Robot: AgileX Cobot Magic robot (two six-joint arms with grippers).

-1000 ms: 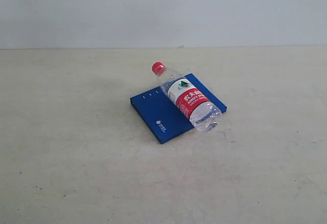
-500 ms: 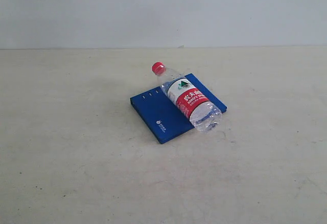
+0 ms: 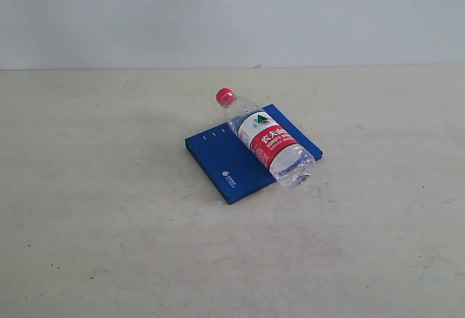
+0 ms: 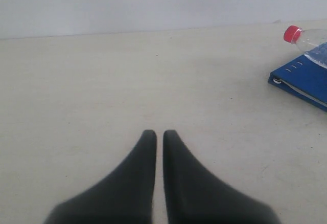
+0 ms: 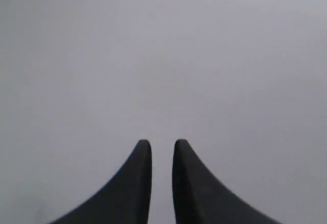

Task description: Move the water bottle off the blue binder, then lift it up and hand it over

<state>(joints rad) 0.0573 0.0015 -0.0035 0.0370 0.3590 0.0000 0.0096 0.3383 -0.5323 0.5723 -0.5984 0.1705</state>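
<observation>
The water bottle (image 3: 270,142) lies on its side across the blue binder (image 3: 224,160), red cap (image 3: 226,97) pointing to the far side and its base hanging just past the binder's near right edge. Neither gripper shows in the exterior view. In the left wrist view my left gripper (image 4: 159,133) is shut with nothing in it, low over bare table. The bottle's cap (image 4: 292,34) and a corner of the binder (image 4: 305,76) sit well off to one side of it. My right gripper (image 5: 162,143) is slightly open and empty, facing a blank grey surface.
The pale table (image 3: 109,209) stretches around the binder on all sides. A plain light wall (image 3: 232,13) stands behind the table's far edge. No other objects are in view.
</observation>
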